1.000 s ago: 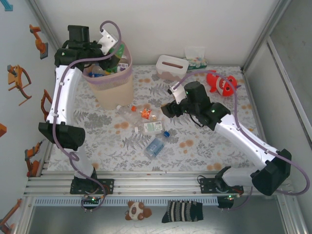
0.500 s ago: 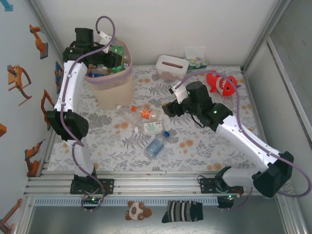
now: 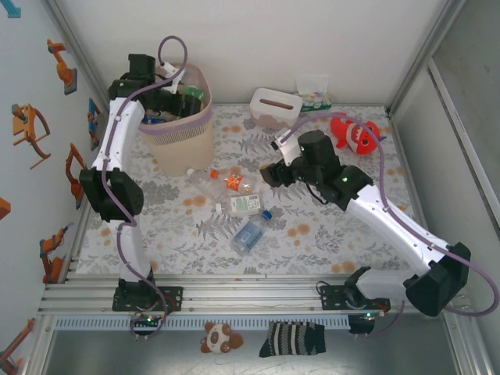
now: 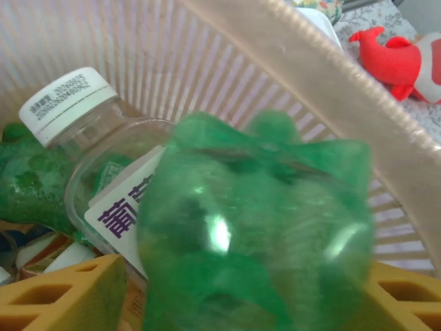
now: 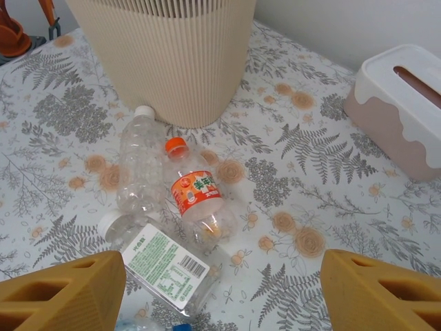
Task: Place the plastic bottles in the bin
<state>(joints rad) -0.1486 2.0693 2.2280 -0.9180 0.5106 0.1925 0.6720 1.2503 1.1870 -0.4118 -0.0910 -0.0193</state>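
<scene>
My left gripper (image 3: pixel 181 95) hangs over the mouth of the beige bin (image 3: pixel 178 144). Its jaws stand wide, and a blurred green plastic bottle (image 4: pixel 255 227) sits loose between the yellow fingers (image 4: pixel 65 293). Below it, inside the bin's ribbed wall (image 4: pixel 207 62), lies a clear bottle with a white cap (image 4: pixel 89 138). My right gripper (image 5: pixel 220 289) is open above the table with nothing between its fingers. Under it lie a clear bottle (image 5: pixel 138 165), an orange-label bottle (image 5: pixel 196 196) and a green-label bottle (image 5: pixel 162 265). A blue-label bottle (image 3: pixel 248 234) lies nearer the front.
A white tissue box (image 3: pixel 275 107) stands at the back, right of the bin. A red plush toy (image 3: pixel 355 134) lies at the back right. The loose bottles cluster just in front of the bin (image 5: pixel 172 55). Metal frame posts edge the table.
My left gripper has come down at the bin's mouth and its jaws have widened, freeing the green bottle. The right arm has barely moved.
</scene>
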